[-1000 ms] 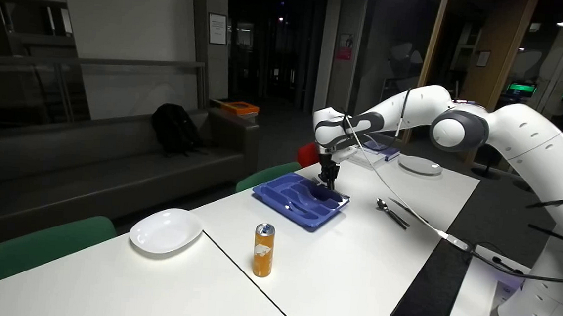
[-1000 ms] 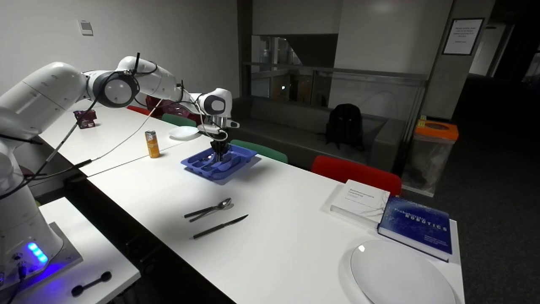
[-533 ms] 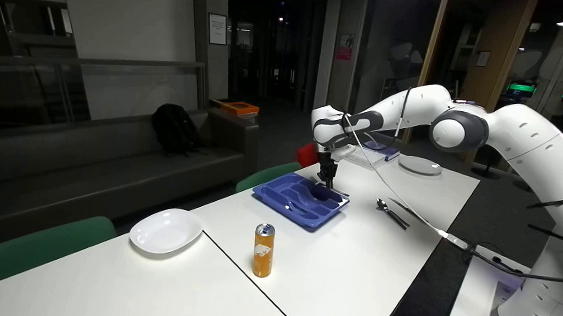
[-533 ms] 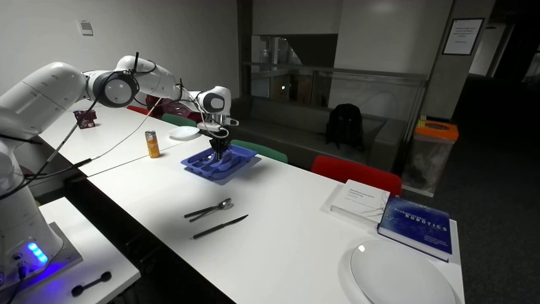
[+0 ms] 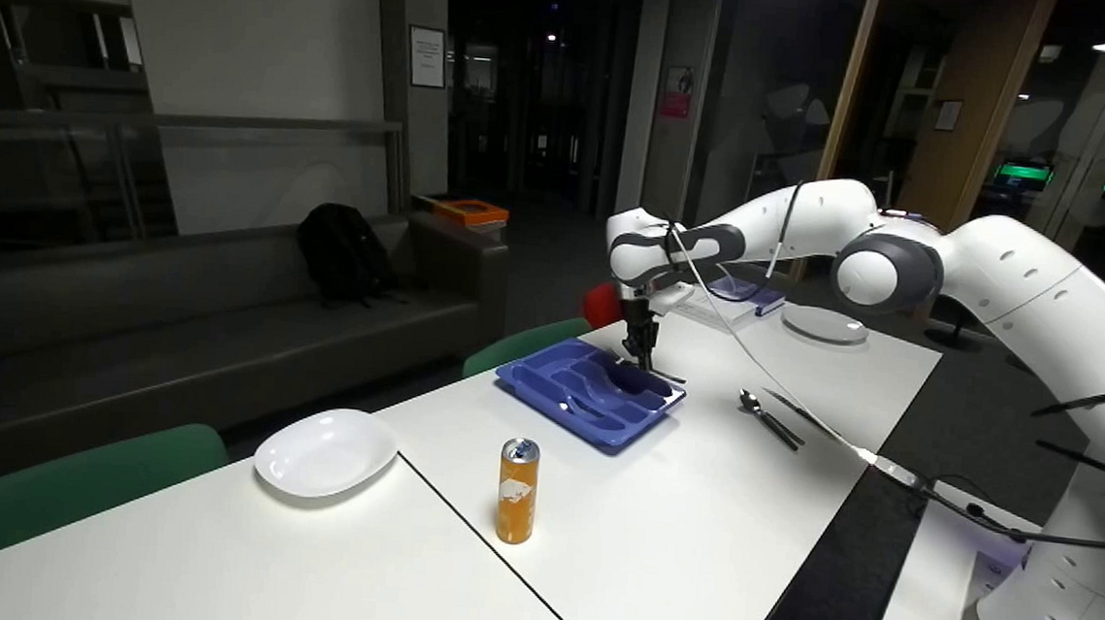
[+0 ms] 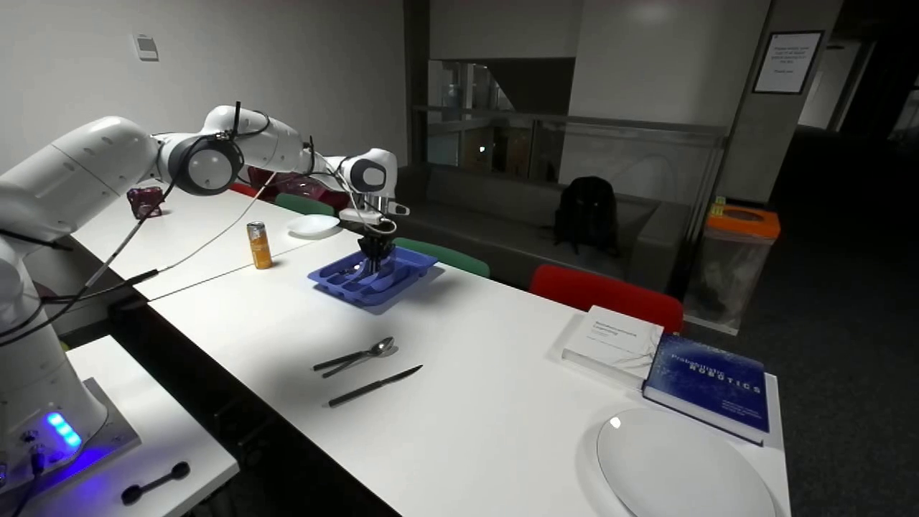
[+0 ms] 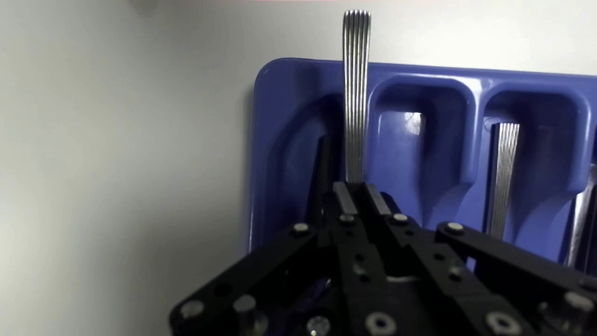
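- We see the gripper (image 7: 361, 198) pinching a ribbed silver utensil (image 7: 356, 88) over the blue tray (image 7: 282, 86), handle end beyond its rim.
- We judge a firm pinch best, clear of the compartment walls (image 7: 468, 135).

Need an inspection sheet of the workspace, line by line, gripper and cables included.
Surface: white table, dark seam across it.
Job's things: utensil with ridged metal handle, its end reaching past the rim of the blue tray in the wrist view; other cutlery in the tray.
Clutter: orange can, spoon, knife, white dish, plate, books.
Gripper: closed on the utensil's handle.
Cables: white cable hanging slack from the arm; no snag seen.
Surroundings: black backpack on sofa, red and green chairs, orange-topped bin.
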### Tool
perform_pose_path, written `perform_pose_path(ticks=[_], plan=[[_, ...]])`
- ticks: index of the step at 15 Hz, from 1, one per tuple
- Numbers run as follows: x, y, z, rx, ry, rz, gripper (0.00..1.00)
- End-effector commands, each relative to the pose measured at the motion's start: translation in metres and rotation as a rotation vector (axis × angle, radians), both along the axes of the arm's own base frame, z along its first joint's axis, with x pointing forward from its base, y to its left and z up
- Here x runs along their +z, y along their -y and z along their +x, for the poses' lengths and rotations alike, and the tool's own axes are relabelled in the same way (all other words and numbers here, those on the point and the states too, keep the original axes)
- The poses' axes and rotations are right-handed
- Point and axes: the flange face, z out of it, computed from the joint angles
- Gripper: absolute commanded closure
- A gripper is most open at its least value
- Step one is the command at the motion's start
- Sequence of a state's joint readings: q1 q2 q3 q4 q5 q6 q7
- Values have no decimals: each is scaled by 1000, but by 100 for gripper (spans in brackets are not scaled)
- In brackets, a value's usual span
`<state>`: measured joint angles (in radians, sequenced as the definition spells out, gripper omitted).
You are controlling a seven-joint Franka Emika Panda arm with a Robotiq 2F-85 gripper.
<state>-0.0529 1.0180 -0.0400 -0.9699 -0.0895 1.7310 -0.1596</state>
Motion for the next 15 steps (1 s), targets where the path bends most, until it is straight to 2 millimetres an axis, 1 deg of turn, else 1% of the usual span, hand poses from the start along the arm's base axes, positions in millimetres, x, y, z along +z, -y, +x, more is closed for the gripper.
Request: perform_pose_path(ticks=[1,7,15], plan=[[3,6,10,5,1,30,98],[1,8,18,3,16,25,98],[-3,23,18,-5,-2,32,98]])
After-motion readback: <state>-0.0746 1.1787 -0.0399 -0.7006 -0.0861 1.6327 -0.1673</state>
